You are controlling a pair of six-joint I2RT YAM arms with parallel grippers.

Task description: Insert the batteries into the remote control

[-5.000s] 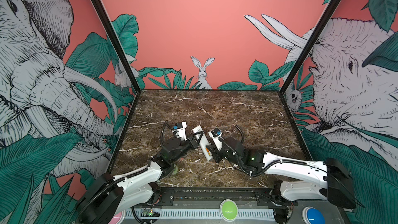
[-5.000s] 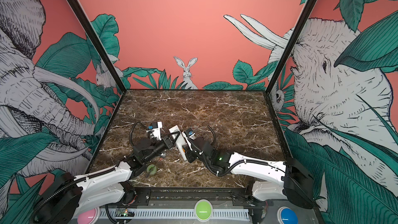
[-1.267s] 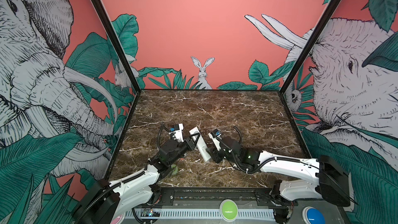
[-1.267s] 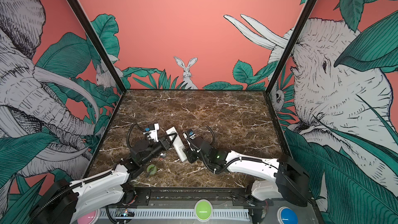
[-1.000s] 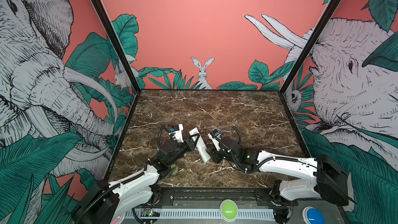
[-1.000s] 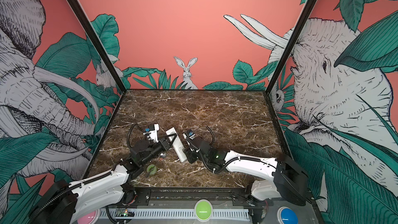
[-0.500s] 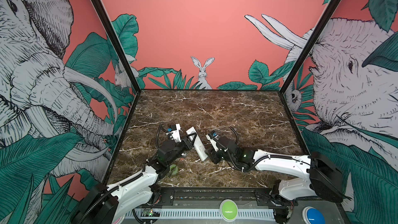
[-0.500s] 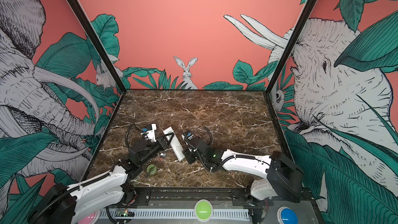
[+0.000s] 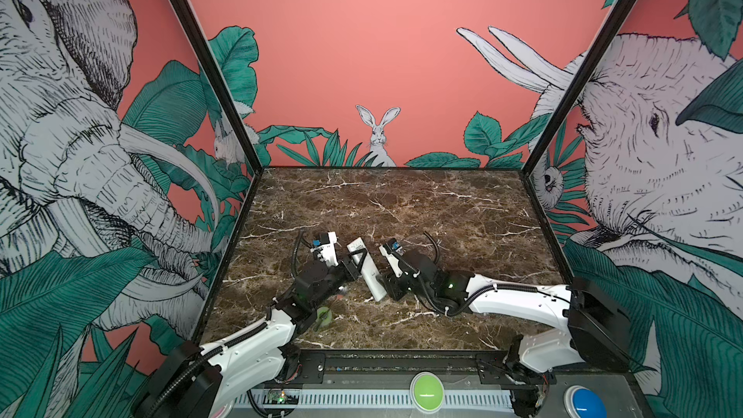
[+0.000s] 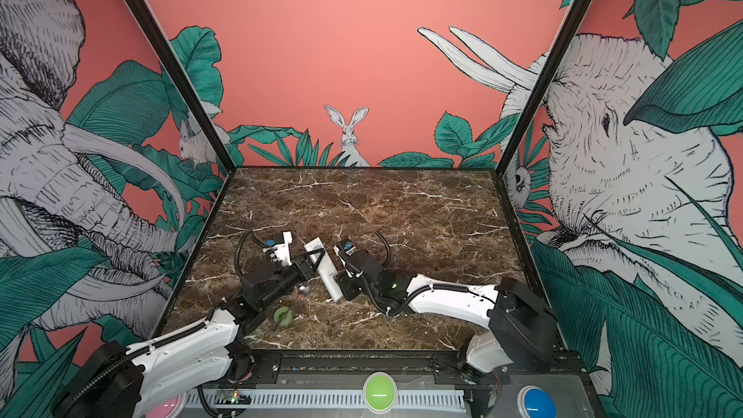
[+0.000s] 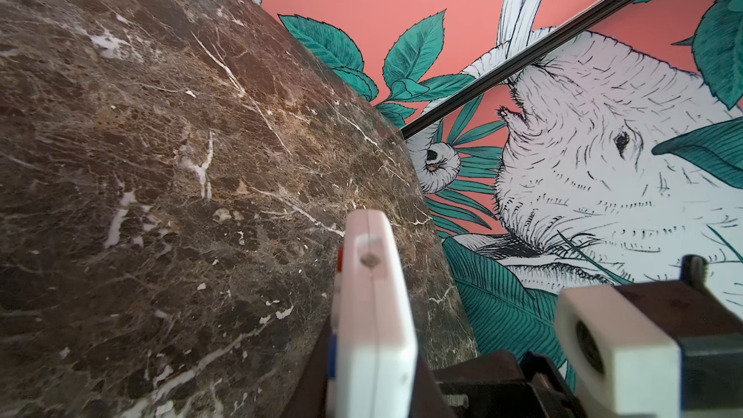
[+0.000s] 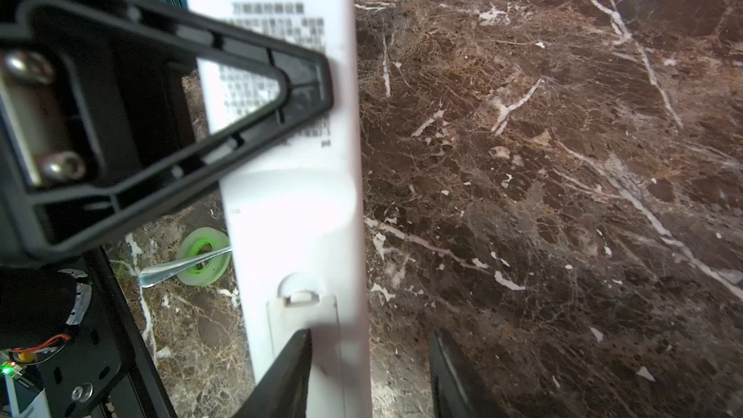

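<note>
**Remote clamped in my left pincer, right pincer open at its cover end**

My left pincer (image 9: 359,260) is closed across the middle of the remote control (image 9: 372,281), near the front centre of the brown marble table (image 9: 402,211). In both top views the white bar runs slantwise from near to far between my two arms. Whether its near end touches the marble I cannot tell. In my left wrist view the remote (image 11: 374,315) stands on edge, with red and blue buttons showing along one side.

My right wrist view faces its plain back (image 12: 297,203). There I see printed text, crossed by my left pincer's black triangular finger (image 12: 281,74). The battery cover (image 12: 305,319) with its latch tab lies closer to my right pincer.

My right pincer (image 12: 368,375) is at that cover end with its jaws apart. One finger (image 12: 281,375) lies over the cover. The other finger (image 12: 450,375) hangs beside the remote over bare marble, clear of its edge. It clamps nothing.

Behind the remote, a green tape roll (image 12: 203,257) lies on the table, with a metal spoon (image 12: 177,271) resting across its hole.
</note>
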